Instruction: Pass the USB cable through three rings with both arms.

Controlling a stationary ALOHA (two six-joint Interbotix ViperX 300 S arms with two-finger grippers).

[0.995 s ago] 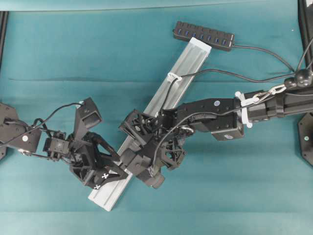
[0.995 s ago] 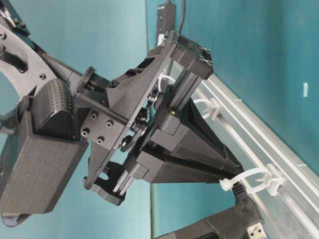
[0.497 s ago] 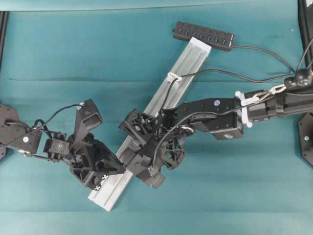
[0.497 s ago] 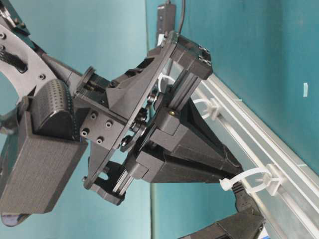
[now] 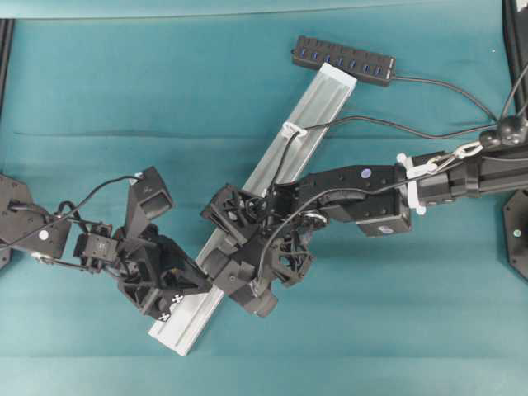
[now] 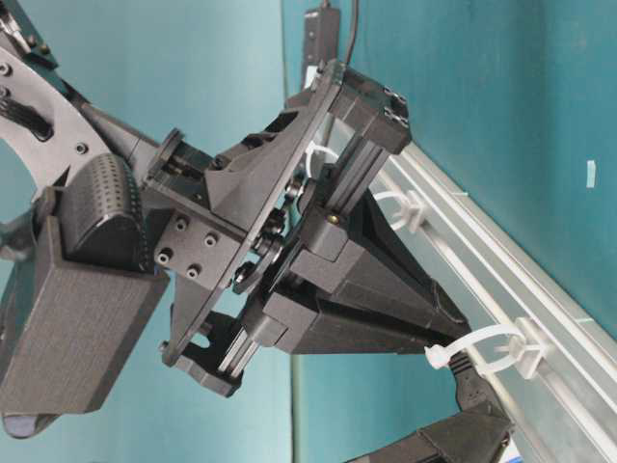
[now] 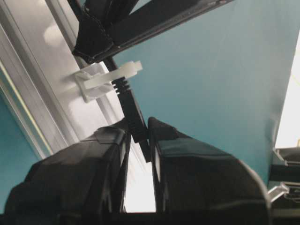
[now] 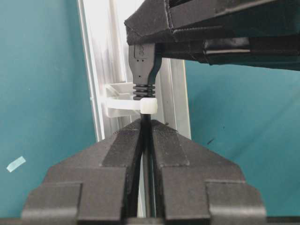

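Both end effectors (image 7: 139, 136) (image 8: 146, 136) clamped on USB cable (image 8: 142, 61); ring (image 8: 126, 106) between, hub (image 5: 344, 59) beyond rail (image 5: 309, 111)

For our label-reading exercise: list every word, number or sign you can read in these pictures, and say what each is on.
Words or numbers: none readable in any view.
Two white cross marks: on the left gripper, overhead view; signs only, not letters.
Faint raised mark: on the plug, too faint to read.

Robot lab: teal-covered bench (image 5: 99, 74), two bench-mounted arms.
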